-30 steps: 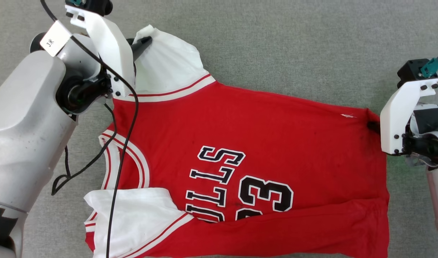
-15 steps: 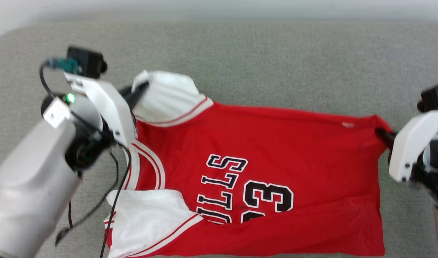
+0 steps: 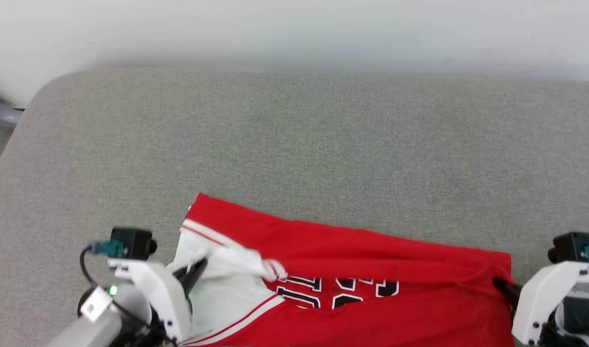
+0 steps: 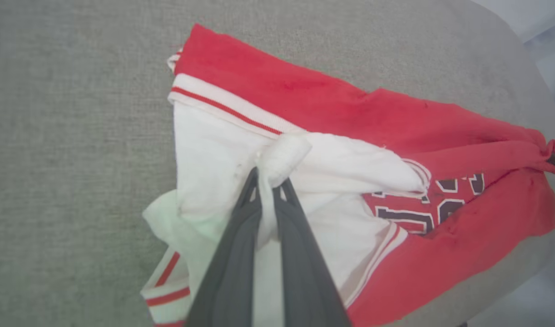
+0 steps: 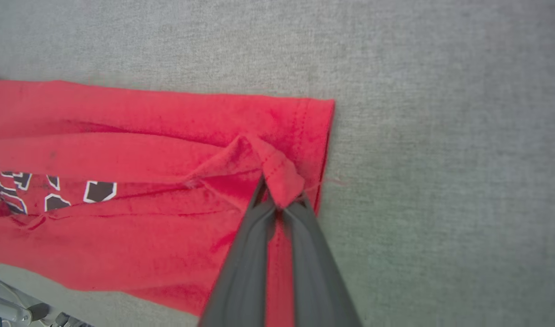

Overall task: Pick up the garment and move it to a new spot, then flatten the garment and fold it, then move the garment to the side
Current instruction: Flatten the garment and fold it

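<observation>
Pulled nearer than a second ago, the garment (image 3: 371, 250) folds over its numerals (image 3: 342, 291) at the near side of the table (image 3: 294, 135), left end effector (image 4: 268, 177) pinching its sleeve (image 4: 214, 150), right end effector (image 5: 279, 195) its hem (image 5: 314, 136); next likely: lower evenly, release.

White brackets (image 3: 152, 284), dark tapered fingers (image 4: 232, 263), black cable (image 3: 83, 264), green lights (image 3: 113, 290).

Soft cloth on coarse cloth, hard plastic at either end.
The jersey (image 3: 371, 250) is thin matt fabric, creasing softly; its black numerals (image 5: 99, 190) look smoother. The table (image 3: 294, 144) has a dull grey cover, coarse and felt-like. The left gripper (image 4: 269, 177) and right gripper (image 5: 281, 200) have smooth, dark, matt plastic fingers (image 4: 232, 254); their brackets (image 3: 540, 299) are white plastic with a slight sheen.
</observation>
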Robot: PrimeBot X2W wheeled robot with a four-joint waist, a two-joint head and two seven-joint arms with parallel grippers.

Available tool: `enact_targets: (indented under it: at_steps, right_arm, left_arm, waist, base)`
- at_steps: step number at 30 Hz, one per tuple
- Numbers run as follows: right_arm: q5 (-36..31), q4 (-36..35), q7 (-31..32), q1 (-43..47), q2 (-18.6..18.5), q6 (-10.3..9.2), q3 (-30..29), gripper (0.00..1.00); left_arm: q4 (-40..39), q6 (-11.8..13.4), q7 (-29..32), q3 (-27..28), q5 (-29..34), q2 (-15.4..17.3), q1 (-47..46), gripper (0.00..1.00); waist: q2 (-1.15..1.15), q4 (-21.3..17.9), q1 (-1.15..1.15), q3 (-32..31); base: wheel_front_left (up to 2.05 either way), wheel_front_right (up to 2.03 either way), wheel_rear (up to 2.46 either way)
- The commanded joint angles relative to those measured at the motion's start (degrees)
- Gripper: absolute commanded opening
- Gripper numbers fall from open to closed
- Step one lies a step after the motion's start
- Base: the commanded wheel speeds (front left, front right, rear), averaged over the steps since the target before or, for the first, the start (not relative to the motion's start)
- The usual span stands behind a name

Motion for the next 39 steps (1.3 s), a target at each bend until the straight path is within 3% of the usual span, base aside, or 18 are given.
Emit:
enact_targets:
  at_steps: [1, 9, 10, 11, 12, 13, 21, 24, 29, 33, 35, 36, 39]
  right_arm:
    - [0.17, 0.14, -0.14, 1.05, 0.04, -0.02, -0.35, 0.0]
    - [0.96, 1.81, -2.42, 5.05, 1.71, -0.03, -1.67, 0.0]
    - [0.91, 2.03, -2.85, 5.25, 1.85, -0.03, -1.62, 0.2]
    - [0.81, 2.13, -3.67, 5.5, 2.03, -0.03, -1.47, 0.71]
    - [0.81, 2.12, -4.93, 5.66, 2.36, -0.03, -1.39, 1.0]
    - [0.73, 2.16, -6.11, 5.8, 2.5, -0.03, -1.06, 1.0]
    - [2.23, 0.44, -18.98, 5.94, 2.27, -0.03, 0.79, 1.0]
    - [1.85, 0.26, -20.25, 5.92, 1.73, -0.03, -0.02, 1.0]
    - [0.15, -0.25, -16.17, 5.74, 0.55, -0.03, -2.34, 1.0]
    - [-0.97, -0.62, -10.01, 5.63, -0.82, -0.03, -3.22, 1.0]
    - [-1.49, -1.04, -6.99, 5.38, -1.5, -0.03, -3.22, 1.0]
    - [-1.85, -1.53, -3.73, 4.86, -2.29, -0.03, -2.85, 1.0]
    - [-1.99, -0.84, -1.66, 4.32, -2.47, -0.03, -2.07, 1.0]
  left_arm:
    - [-0.46, 0.36, -0.31, 0.27, -0.23, 0.37, 1.06, 0.0]
    - [-2.45, 2.52, -2.71, 0.61, -3.68, -0.16, 9.16, 0.0]
    - [-2.31, 2.27, -3.24, 0.62, -3.61, -0.51, 9.42, 0.0]
    - [-1.89, 2.05, -3.75, 0.52, -3.43, -0.93, 9.62, 0.08]
    - [-1.43, 1.97, -4.44, 0.47, -3.19, -1.36, 9.84, 0.44]
    - [-0.98, 1.8, -4.87, 0.3, -3.19, -1.81, 10.16, 1.0]
    - [1.66, -0.83, -14.9, 1.24, 1.27, -4.43, 8.91, 1.0]
    - [1.56, -0.78, -19.17, 2.1, 3.79, -5.0, 8.36, 1.0]
    - [-0.54, 1.24, -22.14, 6.41, 9.01, -6.54, 8.24, 1.0]
    - [-4.81, 2.72, -22.39, 13.91, 17.05, -9.3, 10.25, 1.0]
    - [-6.78, 2.81, -22.36, 17.41, 21.57, -10.94, 11.7, 1.0]
    - [-8.96, 2.31, -22.37, 21.47, 27.48, -13.57, 13.27, 1.0]
    - [-10.3, 1.39, -22.37, 24.41, 32.06, -15.92, 14.47, 1.0]
  waist:
    - [0.0, 0.08, 0.01, -0.25]
    - [0.0, 0.15, 0.01, -1.2]
    - [0.0, 0.21, 0.01, -1.26]
    - [0.0, 0.25, 0.01, -1.44]
    - [0.0, 0.17, 0.01, -1.62]
    - [0.0, 0.05, 0.01, -1.72]
    - [0.0, -0.46, 0.01, -3.15]
    - [0.0, -0.65, 0.01, -4.12]
    - [0.0, -0.58, 0.01, -5.04]
    - [0.0, -0.17, 0.01, -5.02]
    - [0.0, 0.11, 0.01, -4.81]
    - [0.0, 0.72, 0.01, -4.18]
    - [0.0, 1.41, 0.01, -3.24]
  base:
    - [0.0, 0.0, 0.0]
    - [0.0, 0.0, 0.0]
    - [0.0, 0.0, 0.0]
    - [0.0, 0.0, 0.0]
    - [0.0, 0.0, 0.0]
    - [0.0, 0.0, 0.0]
    - [0.0, 0.0, 0.0]
    - [0.0, 0.0, 0.0]
    - [0.0, 0.0, 0.0]
    - [0.0, 0.0, 0.0]
    - [0.0, 0.0, 0.0]
    - [0.0, 0.0, 0.0]
    - [0.0, 0.0, 0.0]
